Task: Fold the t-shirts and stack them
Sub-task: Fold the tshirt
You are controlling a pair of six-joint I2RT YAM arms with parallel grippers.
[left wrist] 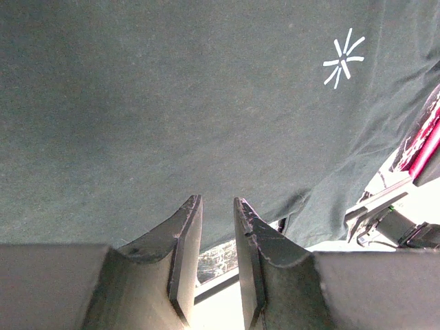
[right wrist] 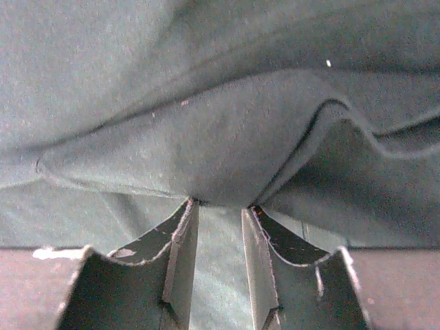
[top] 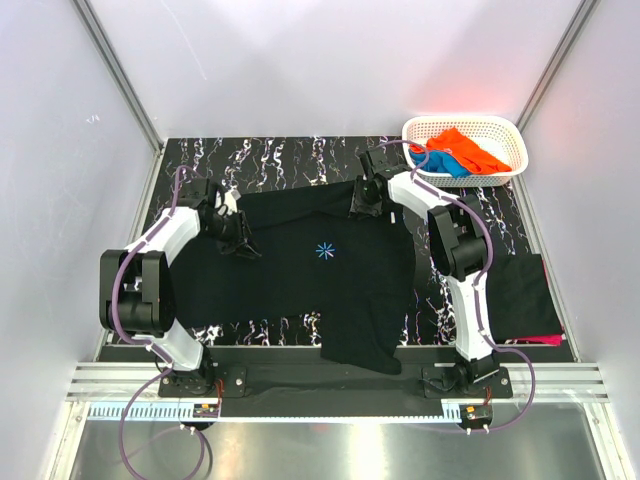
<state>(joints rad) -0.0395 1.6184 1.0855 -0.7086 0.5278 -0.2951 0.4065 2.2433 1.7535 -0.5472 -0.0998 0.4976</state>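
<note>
Judging from my screen, the big black shirt [top: 300,280] lies spread on the table [top: 270,160], sleeve drooping off the near edge: light, limp (bunches readily). Left gripper [left wrist: 216,201] and right gripper [right wrist: 218,205] stand narrowly parted along its far side, the right near the shoulder, the left toward the hem; whether either truly pinches, I can't tell.

Black t-shirt [top: 300,270], basket [top: 470,119] on marbled table [top: 270,160]

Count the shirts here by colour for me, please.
Black shirts: 2, the spread shirt and the folded shirt
Magenta shirt: 1, only an edge showing under the folded shirt
Orange shirt: 1, crumpled in the basket
Blue shirt: 1, in the basket too
Total: 5 that I can see; the basket may hide more.
</note>
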